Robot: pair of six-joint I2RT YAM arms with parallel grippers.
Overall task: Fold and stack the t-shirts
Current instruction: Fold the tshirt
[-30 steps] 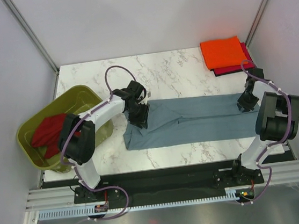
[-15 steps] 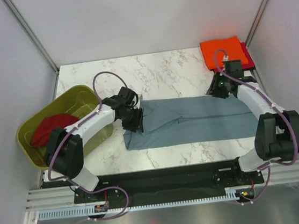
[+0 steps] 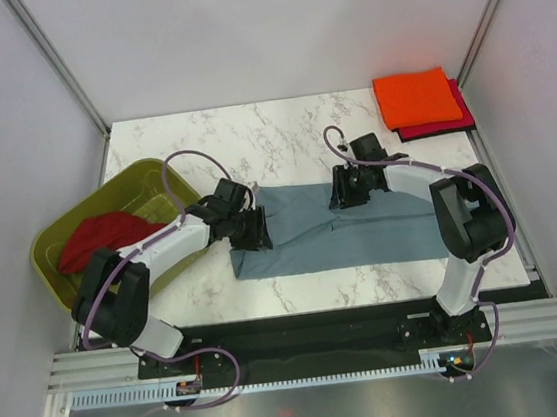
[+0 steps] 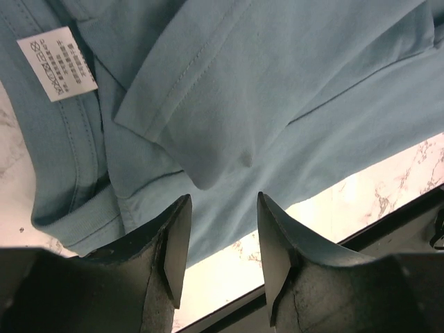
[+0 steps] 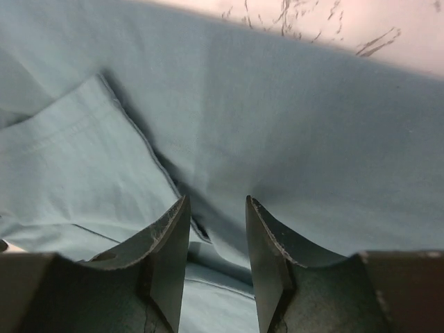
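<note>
While four t-shirts are in sight, only one lies spread out, and the count runs so from the left: one olive-green plastic tub (image 3: 135,190) sits at the left edge of the marble table (image 3: 300,131), half off it, with the dark red t-shirt (image 3: 101,239) bunched inside. Next comes the left gripper (image 3: 254,229), low over the left end of the slate blue-grey t-shirt (image 3: 363,239), which stretches as a long band across the middle of the table. From the left wrist that gripper (image 4: 222,208) has its jaws parted and nothing between them; a folded sleeve of the blue-grey cloth (image 4: 277,83) lies just ahead of the tips, and one white care label (image 4: 57,62) shows at the collar. Further along, the right gripper (image 3: 345,189) hangs over the far edge of the same shirt near its middle; the right wrist view shows it (image 5: 216,205) released too, fingers apart, with a hemmed fold of the cloth (image 5: 312,139) running into the gap. At the far right corner the bright orange t-shirt (image 3: 414,97) lies folded square on the magenta-red t-shirt (image 3: 440,128), well apart from both grippers.
</note>
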